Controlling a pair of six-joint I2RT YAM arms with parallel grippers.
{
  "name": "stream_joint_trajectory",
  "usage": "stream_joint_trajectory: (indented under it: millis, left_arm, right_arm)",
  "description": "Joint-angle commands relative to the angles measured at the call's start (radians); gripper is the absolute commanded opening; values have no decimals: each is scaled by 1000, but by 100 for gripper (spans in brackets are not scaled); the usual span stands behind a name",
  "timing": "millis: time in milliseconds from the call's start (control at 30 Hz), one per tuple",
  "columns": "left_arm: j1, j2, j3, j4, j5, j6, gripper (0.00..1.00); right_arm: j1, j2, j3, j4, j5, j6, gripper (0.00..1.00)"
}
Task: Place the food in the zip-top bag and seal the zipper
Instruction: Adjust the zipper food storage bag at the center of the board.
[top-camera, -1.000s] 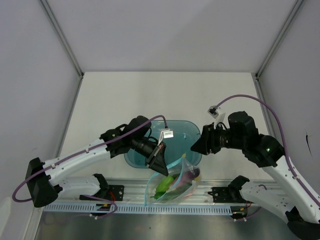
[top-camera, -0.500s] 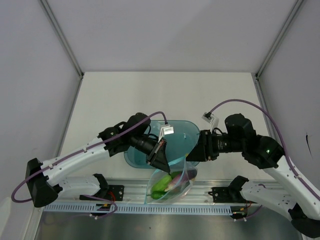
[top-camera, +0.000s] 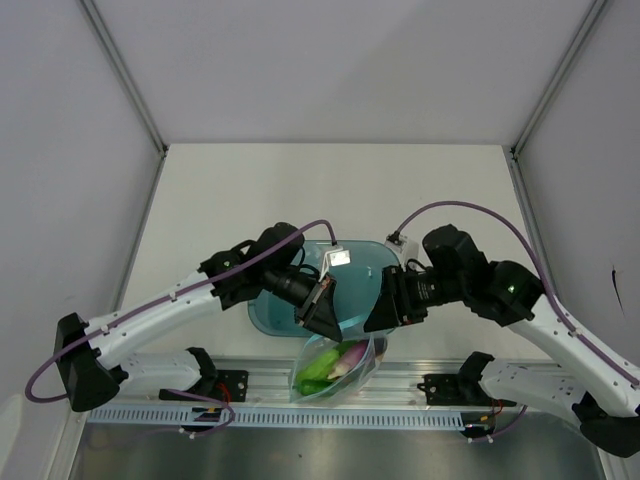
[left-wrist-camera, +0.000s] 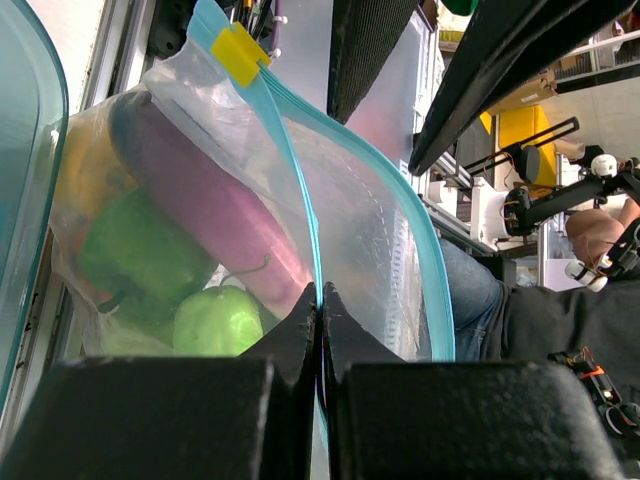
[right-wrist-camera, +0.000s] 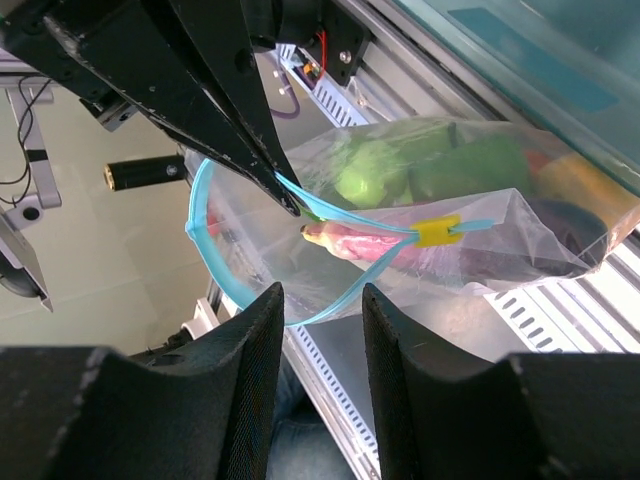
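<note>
Left jaws are clamped on the light teal zipper strip (left-wrist-camera: 432, 270) of the clear floppy plastic zip-top bag (top-camera: 340, 365). The bag hangs at the translucent blue rectangular tub's (top-camera: 372, 262) near edge and holds a purple eggplant (left-wrist-camera: 200, 190) and a green bell pepper (left-wrist-camera: 135, 260). Right jaws gape, clear of the bag.

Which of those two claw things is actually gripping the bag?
The left end effector: it is pinched shut on the teal zipper strip of the bag. The right end effector is open, gripping nothing.

food (left-wrist-camera: 200, 215) in zip-top bag (left-wrist-camera: 380, 220), tub (top-camera: 355, 265) behind it
</note>
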Motion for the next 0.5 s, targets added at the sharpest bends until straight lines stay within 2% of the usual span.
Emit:
stream_joint_trajectory:
  millis: [0,267,400,467]
  left_arm:
    - [9,2,47,1,-4,8,0]
    - [9,2,59,-1,0,7,1]
    - [9,5,70,-11,1,11,1]
    - [9,5,73,-25,1,17,1]
  right_arm:
    - [19,4,-2,-18,-11,-2,40]
    - [37,44,-2,-61,-5,-11,33]
    - [71,79,0,-12,-11,42,19]
    - [86,90,-2,26,-12,64,16]
